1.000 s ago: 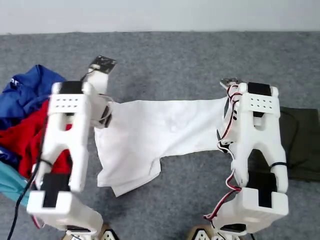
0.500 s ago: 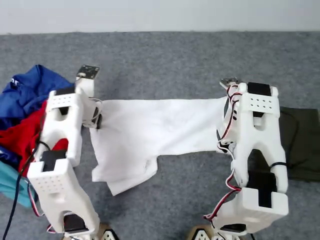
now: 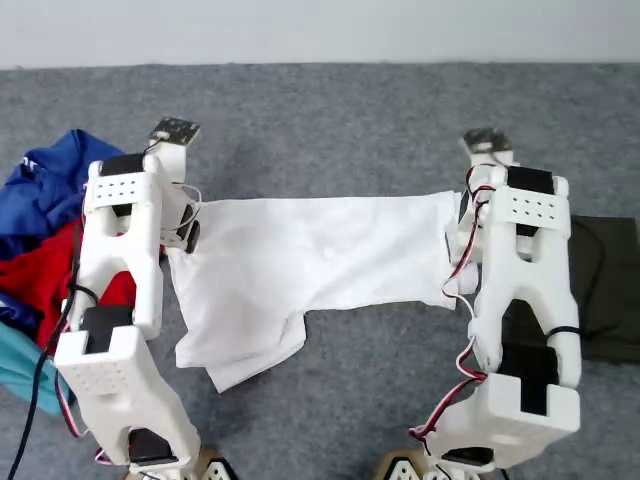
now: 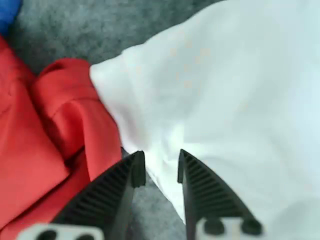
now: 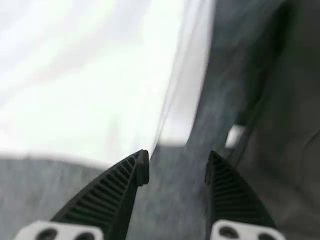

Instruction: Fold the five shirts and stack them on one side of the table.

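Matt cloth on rough grey felt
White shirt (image 3: 310,260) is soft, smooth cloth; table (image 3: 350,120) is coarse and fuzzy; left gripper (image 4: 160,161) is ribbed black plastic.

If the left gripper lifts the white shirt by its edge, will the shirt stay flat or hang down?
Probably it will hang limp: the white shirt lies in soft wrinkles, with a fold at one corner. It looks thin and light, so the left gripper should lift it easily. It may drag on the rough grey table.

grey felt-like table surface (image 3: 330,110) meets what seems a pale wall (image 3: 320,30).
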Available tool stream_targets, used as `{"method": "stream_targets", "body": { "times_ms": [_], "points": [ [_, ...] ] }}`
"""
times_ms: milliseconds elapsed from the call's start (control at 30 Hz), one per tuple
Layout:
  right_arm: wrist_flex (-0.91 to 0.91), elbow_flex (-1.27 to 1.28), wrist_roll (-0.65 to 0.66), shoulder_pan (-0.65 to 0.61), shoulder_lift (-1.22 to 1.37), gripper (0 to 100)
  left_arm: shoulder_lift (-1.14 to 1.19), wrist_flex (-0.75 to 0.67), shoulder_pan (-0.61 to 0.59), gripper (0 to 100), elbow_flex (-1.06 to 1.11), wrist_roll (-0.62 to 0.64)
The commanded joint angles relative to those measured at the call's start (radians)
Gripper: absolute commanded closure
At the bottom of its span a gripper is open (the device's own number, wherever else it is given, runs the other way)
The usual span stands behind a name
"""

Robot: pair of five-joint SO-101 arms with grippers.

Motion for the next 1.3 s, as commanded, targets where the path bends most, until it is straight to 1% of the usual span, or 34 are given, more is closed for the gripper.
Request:
{"method": "stream_targets", "body": {
  "times_ms": [0,133,200,333,433,500,567,600,667,733,833,933,1133,1200,1267],
  "points": [
    [-0.099,-0.020,-0.026,-0.015,0.064,80.1,-0.074,0.035,0.025,88,-0.030,-0.008],
    [-0.041,-0.141,-0.026,-0.064,0.216,74.0,-0.075,0.044,0.040,88,-0.030,-0.008],
    [-0.005,-0.222,-0.026,-0.070,0.300,74.2,-0.075,0.044,0.052,88,-0.028,-0.008],
    [0.010,-0.373,-0.021,-0.065,0.479,74.5,-0.075,0.060,0.069,88,-0.027,-0.008],
    [0.047,-0.473,-0.020,-0.079,0.590,80.9,-0.075,0.068,0.071,88,-0.027,-0.008],
    [0.102,-0.543,-0.018,-0.085,0.653,88.3,-0.075,0.078,0.068,88,-0.027,-0.008],
    [0.163,-0.609,-0.018,-0.085,0.705,97.9,-0.075,0.097,0.064,88,-0.027,-0.008],
    [0.188,-0.638,-0.018,-0.084,0.723,99.7,-0.075,0.103,0.064,88,-0.027,-0.008],
    [0.239,-0.695,-0.015,-0.065,0.753,97.2,-0.075,0.104,0.064,88,-0.027,-0.008],
    [0.282,-0.760,0.020,-0.050,0.765,99.2,-0.074,0.106,0.066,88,-0.027,-0.008],
    [0.318,-0.855,0.083,-0.010,0.766,98.8,-0.074,0.106,0.069,88,-0.027,-0.008],
    [0.326,-0.933,0.109,0.036,0.776,98.8,-0.074,0.107,0.069,88,-0.027,-0.008],
    [0.292,-0.953,0.152,0.108,0.817,98.3,-0.074,0.110,0.071,88,-0.004,-0.008],
    [0.314,-0.953,0.152,0.113,0.819,94.3,-0.074,0.110,0.081,88,0.036,-0.008],
    [0.372,-0.953,0.157,0.108,0.809,86.0,-0.084,0.126,0.103,88,0.082,-0.009]
  ]
}}
